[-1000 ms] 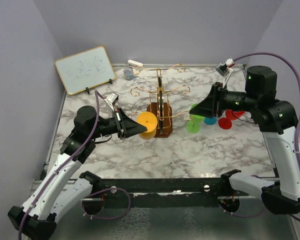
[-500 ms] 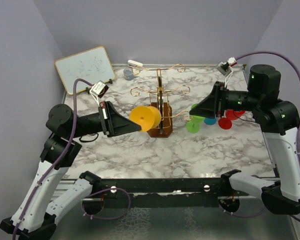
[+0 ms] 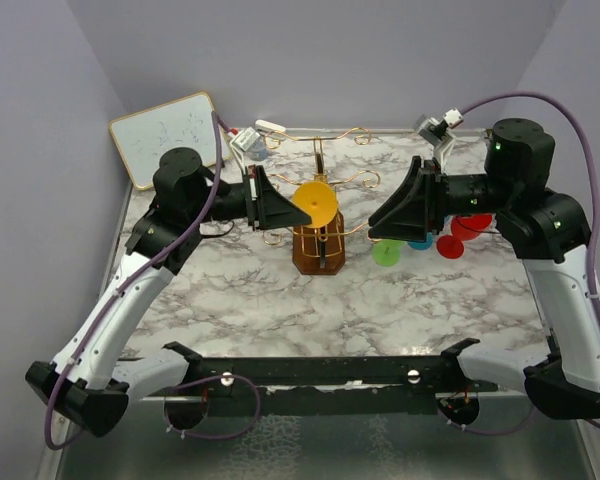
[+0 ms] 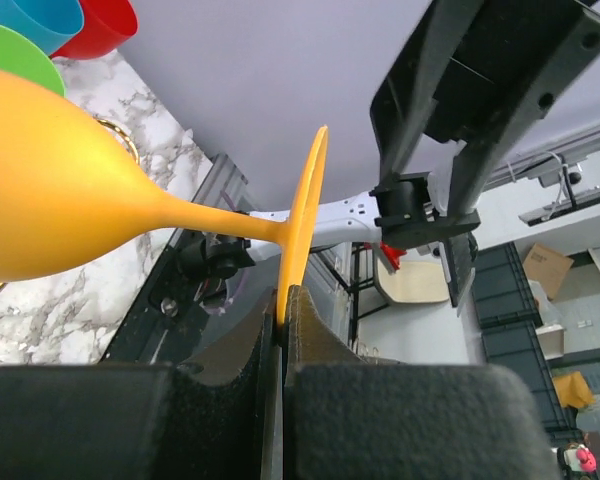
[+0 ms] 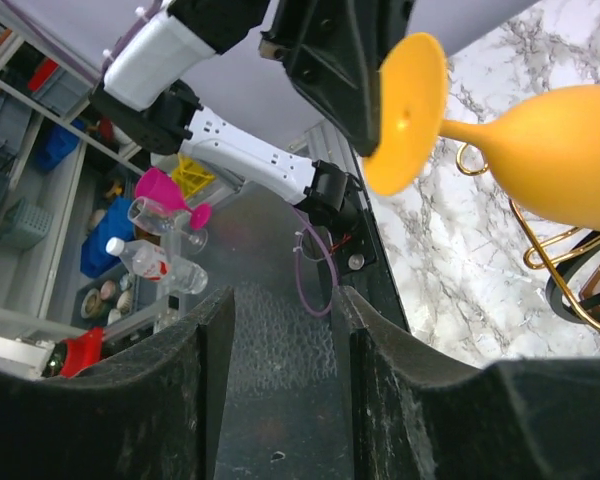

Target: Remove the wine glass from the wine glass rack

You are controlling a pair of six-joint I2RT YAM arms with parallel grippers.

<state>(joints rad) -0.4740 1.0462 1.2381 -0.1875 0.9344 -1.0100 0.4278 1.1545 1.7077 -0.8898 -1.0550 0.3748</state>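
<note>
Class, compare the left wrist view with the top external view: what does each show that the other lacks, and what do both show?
Only the left wrist view shows the left pincer closed on the foot rim of the yellow wine glass. Only the top external view shows the whiteboard and the wine glass rack's wooden base. Both show the glass and the right pincer.

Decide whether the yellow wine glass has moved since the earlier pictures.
Yes. The yellow wine glass, in the left gripper, went up-frame: from left of the rack's base to above it.
</note>
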